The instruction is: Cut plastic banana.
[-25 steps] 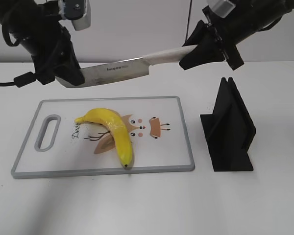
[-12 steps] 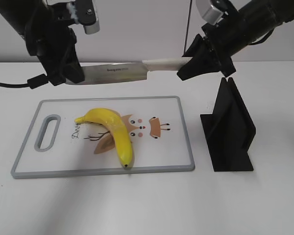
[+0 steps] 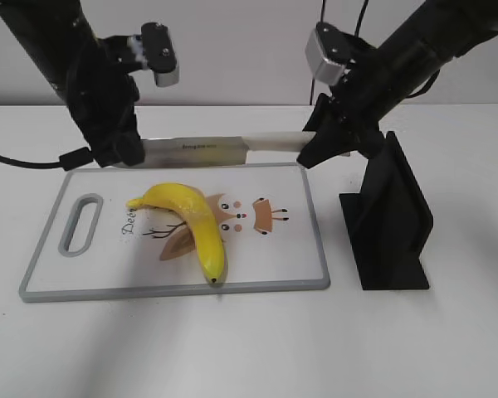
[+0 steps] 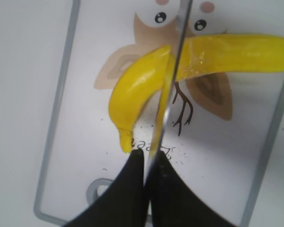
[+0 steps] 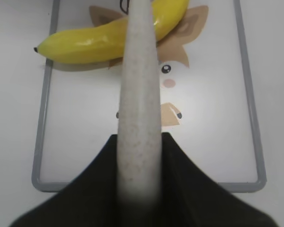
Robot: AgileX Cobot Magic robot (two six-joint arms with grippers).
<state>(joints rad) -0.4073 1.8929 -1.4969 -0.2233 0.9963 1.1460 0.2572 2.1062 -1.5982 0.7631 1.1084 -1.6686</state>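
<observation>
The yellow plastic banana (image 3: pixel 195 220) lies whole on the cutting board (image 3: pixel 290 269), its dark tip near the front edge. It also shows in the left wrist view (image 4: pixel 142 85) and the right wrist view (image 5: pixel 90 42). A knife (image 3: pixel 203 150) with a steel blade and a white handle (image 5: pixel 138 118) hangs level above the board's far edge, behind the banana. My left gripper (image 3: pixel 123 152) is shut on the blade's tip (image 4: pixel 163 113). My right gripper (image 3: pixel 309 149) is shut on the handle.
A black knife stand (image 3: pixel 390 220) stands on the table right of the board. The board has a grey rim, a handle slot (image 3: pixel 81 222) at its left end and a deer drawing (image 3: pixel 249 215). A black cable (image 3: pixel 17 157) runs off left.
Both grippers have lowered the knife from high above the board to just above its far edge. It has levelled out. The banana has not moved.
</observation>
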